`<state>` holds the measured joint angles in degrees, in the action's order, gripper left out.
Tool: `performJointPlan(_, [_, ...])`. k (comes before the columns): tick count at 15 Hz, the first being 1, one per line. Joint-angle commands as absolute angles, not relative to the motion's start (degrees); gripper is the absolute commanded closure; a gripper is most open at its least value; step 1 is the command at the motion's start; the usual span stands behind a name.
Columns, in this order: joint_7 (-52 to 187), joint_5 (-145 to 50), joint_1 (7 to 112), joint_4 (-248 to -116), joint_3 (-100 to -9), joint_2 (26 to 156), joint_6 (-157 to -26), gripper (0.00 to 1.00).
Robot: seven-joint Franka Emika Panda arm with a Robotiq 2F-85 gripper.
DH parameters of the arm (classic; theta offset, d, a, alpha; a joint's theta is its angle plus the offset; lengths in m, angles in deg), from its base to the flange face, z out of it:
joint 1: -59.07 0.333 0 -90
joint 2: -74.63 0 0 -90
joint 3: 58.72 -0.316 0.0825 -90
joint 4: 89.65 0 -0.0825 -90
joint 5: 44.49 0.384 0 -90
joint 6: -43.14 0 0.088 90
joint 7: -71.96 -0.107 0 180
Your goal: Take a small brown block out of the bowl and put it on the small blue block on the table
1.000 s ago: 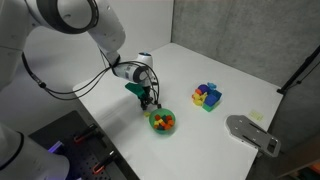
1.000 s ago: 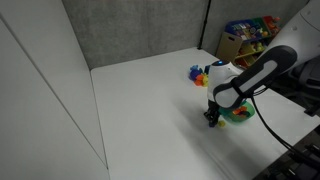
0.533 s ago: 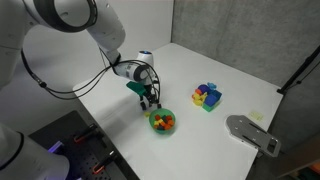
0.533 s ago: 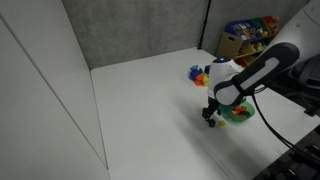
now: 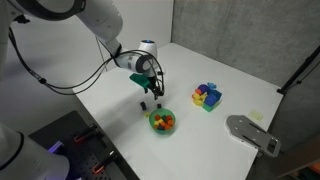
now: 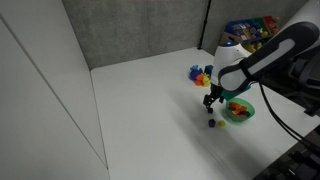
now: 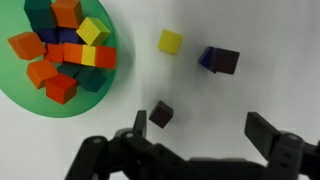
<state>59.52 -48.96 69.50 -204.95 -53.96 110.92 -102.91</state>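
With the gripper (image 7: 198, 126) spread wide and empty above the table (image 7: 280, 50), and a small brown block (image 7: 225, 63) seemingly seated on the small blue block (image 7: 205, 57), apart from the bowl (image 7: 20, 92), the arm should rise straight up, clear of the loose brown block (image 7: 160, 115).

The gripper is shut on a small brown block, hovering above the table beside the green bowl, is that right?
Not quite: the gripper is open and empty, hovering above the table beside the green bowl. The wrist view shows a small brown block lying loose on the table near its spread fingers.
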Motion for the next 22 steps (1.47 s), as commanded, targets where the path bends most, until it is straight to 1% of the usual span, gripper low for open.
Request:
performJointPlan(1, [60.14, -50.44, 68.65, -209.51, -53.59, 103.60, -99.87, 0.00])
performJointPlan(8, [63.81, -50.32, 63.84, -212.88, -53.87, 92.88, -89.46, 0.00])
performJointPlan(15, [70.31, -50.47, 59.32, -209.96, -54.17, 82.79, -71.77, 0.00])
performJointPlan(17, [71.35, -50.42, 58.78, -209.02, -54.31, 80.21, -68.43, 0.00])
performJointPlan(22, [72.09, -48.27, 57.64, -210.00, -54.19, 74.32, -70.10, 0.00])
